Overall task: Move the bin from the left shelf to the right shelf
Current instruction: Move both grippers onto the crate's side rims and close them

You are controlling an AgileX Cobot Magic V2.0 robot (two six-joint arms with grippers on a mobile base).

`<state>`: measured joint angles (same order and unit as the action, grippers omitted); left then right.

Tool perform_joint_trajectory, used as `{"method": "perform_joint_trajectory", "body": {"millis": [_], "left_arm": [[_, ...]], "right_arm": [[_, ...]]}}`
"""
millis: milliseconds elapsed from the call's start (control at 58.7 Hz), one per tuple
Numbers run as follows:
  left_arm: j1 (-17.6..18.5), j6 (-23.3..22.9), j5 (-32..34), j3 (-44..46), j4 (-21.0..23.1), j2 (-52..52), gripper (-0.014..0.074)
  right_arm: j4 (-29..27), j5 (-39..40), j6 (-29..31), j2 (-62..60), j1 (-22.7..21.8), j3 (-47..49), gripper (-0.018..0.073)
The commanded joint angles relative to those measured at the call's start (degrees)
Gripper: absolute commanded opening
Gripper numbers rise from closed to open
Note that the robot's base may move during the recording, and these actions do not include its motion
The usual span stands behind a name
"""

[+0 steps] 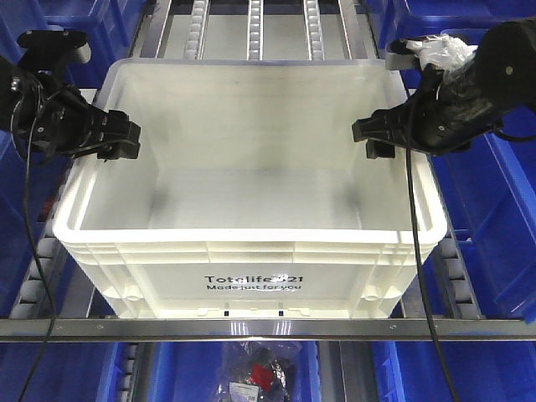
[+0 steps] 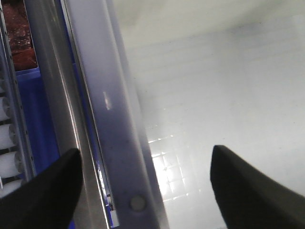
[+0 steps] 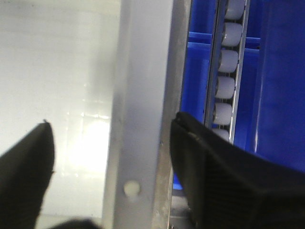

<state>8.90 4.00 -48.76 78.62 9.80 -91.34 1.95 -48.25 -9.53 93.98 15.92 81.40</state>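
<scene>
Care matters now, since the white bin [image 1: 251, 280] sits on the roller shelf [image 1: 254, 29] with my left hand [image 1: 126, 141] and right hand [image 1: 375, 138] wide open over its side rims, so I should squeeze both together and lift level.

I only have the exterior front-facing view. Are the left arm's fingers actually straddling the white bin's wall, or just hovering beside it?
Observer: Straddling. In the left wrist view the left gripper is open, one finger outside over the steel rail, the other inside the bin.
Operator: And the right side?
Observer: The right wrist view shows the right gripper open too, with the rim between its fingers. Its outer finger sits by the roller track.
</scene>
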Motion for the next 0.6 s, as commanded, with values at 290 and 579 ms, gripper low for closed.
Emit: {"method": "perform_joint_trajectory", "body": {"millis": [290,579], "left_arm": [[0.3,0.0,2.3,2.1,1.1,1.5,-0.0006],[0.3,0.0,0.6,2.1,1.1,2.1,-0.0008]], "right_arm": [[0.2,-1.1,0.3,0.1,0.0,3.8,-0.0013],[0.7,-1.5,1.3,-0.7,0.0,3.8,-0.0007]]}}
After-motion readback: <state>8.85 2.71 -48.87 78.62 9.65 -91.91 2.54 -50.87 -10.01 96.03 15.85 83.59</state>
